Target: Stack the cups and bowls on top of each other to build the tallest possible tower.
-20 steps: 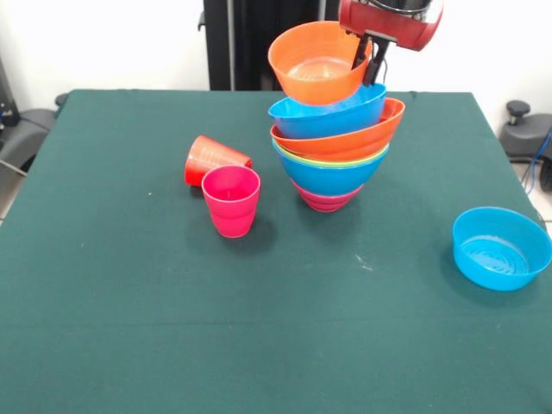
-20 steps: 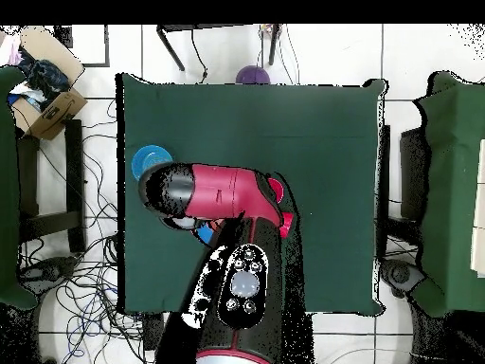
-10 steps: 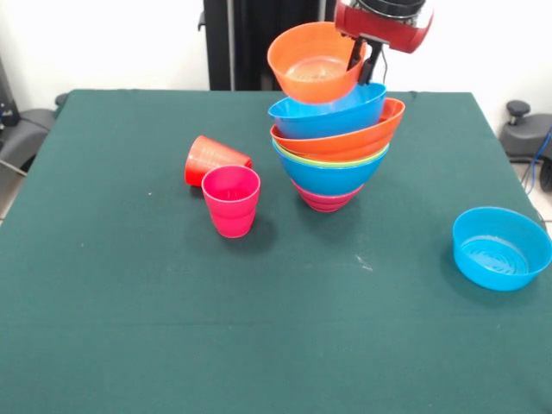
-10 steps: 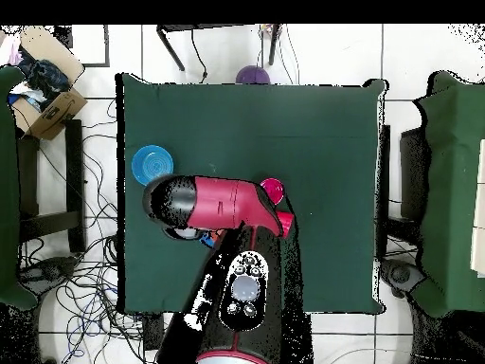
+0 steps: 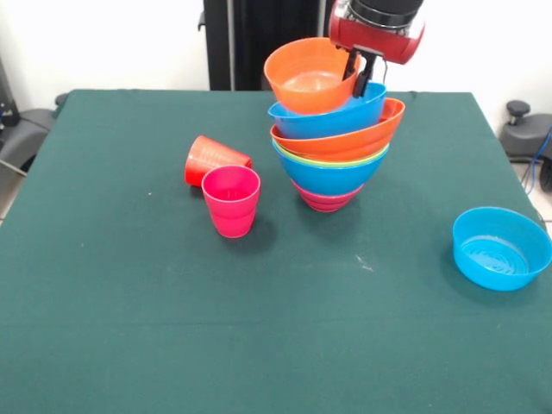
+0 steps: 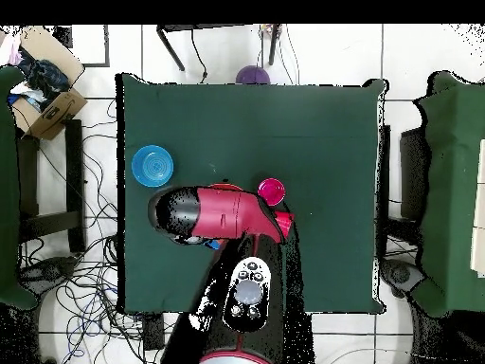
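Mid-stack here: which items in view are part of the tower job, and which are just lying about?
Job:
- tower of nested bowls
- small orange bowl on top, pincer at its rim
- light blue bowl, alone on the table
- pink cup, upright
- red-orange cup, on its side

Lying about:
- cardboard box beside the table
- purple object beyond the table's edge
- floor cables

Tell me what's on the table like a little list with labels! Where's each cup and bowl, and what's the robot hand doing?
tower: stack of bowls, small orange bowl on top, tilted
end effector: at the orange bowl's rim, seemingly gripping it
pink cup: upright, left of the stack in the front view
red cup: on its side behind the pink cup
loose blue bowl: upright, alone by the table edge
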Robot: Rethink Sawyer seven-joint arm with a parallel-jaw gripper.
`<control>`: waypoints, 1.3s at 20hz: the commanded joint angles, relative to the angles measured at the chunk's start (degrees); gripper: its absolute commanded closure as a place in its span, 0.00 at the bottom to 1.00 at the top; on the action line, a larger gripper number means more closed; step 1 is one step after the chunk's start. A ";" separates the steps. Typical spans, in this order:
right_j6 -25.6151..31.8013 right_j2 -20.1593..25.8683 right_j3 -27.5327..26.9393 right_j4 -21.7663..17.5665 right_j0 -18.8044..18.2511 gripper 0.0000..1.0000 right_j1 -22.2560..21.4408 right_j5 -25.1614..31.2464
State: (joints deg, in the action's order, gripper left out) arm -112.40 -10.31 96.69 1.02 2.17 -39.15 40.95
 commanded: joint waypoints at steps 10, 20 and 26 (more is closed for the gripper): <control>-5.23 7.01 1.00 1.13 -1.14 1.00 4.79 -5.11; -6.08 6.48 0.40 0.96 -0.30 0.00 4.85 -4.47; -5.46 6.65 -0.73 2.38 -1.29 0.00 2.72 1.96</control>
State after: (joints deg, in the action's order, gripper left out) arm -112.40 -9.32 97.09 1.19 1.94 -37.00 38.91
